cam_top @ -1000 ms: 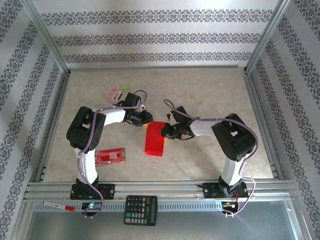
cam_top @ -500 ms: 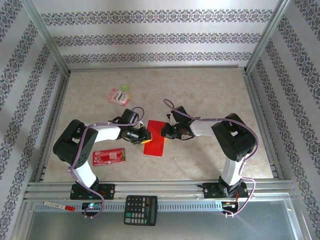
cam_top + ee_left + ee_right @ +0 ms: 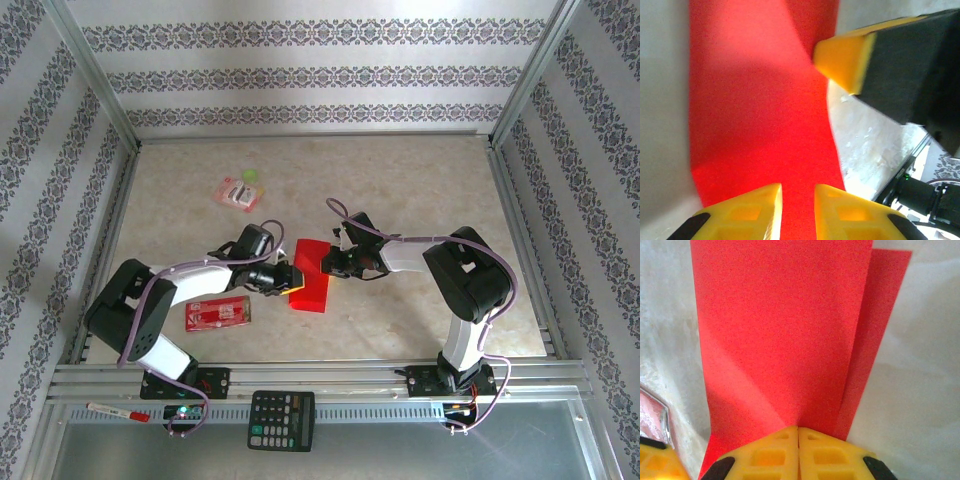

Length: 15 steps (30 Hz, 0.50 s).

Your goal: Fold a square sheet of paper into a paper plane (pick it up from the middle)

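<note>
Paper: the square sheet of paper [image 3: 311, 282], doubled into a long red strip, lies flat mid-table between the two arms.
Long axis: it runs far to near in the top view, and both ends are square-cut.
Layers: the right wrist view shows the upper layer [image 3: 780, 330] offset, with a sliver of the lower one along its right side.
Right gripper [image 3: 325, 264]: clenched tight on the strip's right long edge, fingertips [image 3: 775, 452] pressed together.
Left gripper [image 3: 290, 279]: at the strip's left long edge, jaws a narrow gap apart over the red, grasping nothing.
</note>
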Motion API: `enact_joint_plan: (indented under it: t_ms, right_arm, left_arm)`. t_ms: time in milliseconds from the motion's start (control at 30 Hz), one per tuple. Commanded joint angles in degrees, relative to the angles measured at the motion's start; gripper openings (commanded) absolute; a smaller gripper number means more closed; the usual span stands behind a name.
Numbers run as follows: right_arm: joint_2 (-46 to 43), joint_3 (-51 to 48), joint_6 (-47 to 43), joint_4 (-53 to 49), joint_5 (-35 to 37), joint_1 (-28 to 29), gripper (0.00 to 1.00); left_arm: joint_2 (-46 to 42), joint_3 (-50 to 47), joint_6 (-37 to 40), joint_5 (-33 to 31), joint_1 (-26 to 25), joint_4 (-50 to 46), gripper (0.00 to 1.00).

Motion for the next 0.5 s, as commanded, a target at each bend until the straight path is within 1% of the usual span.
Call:
enact_joint_plan:
  t_ms: [0, 133, 233, 333, 400, 467]
  right_arm:
    - [5.93, -3.27, -1.75, -9.68, 9.82, -0.69, 0.07]
    - [6.21, -3.12, -1.84, -9.74, 9.64, -0.65, 0.07]
    - [5.96, -3.28, -1.93, -9.65, 9.73, -0.65, 0.07]
    - [5.85, -3.55, -1.84, -9.56, 9.73, -0.67, 0.07]
    - [5.86, -3.57, -1.77, -9.41, 9.67, -0.65, 0.07]
    - [5.78, -3.50, -1.75, -9.30, 9.65, -0.65, 0.07]
  left_arm:
    - [3.30, -1.11, 1.38, -0.79, -0.23, -3.71, 0.23]
    - [3.01, -2.31, 3.08, -1.36, 0.02, -6.02, 0.23]
    - [-1.23, -2.60, 3.62, -0.43, -0.09, -7.38, 0.24]
    - [-5.13, -2.47, 2.44, 0.86, -0.03, -5.76, 0.27]
    - [-4.52, -2.34, 1.37, 1.89, -0.06, -3.92, 0.27]
    - [-2.00, -2.14, 1.42, 2.40, -0.12, -4.27, 0.27]
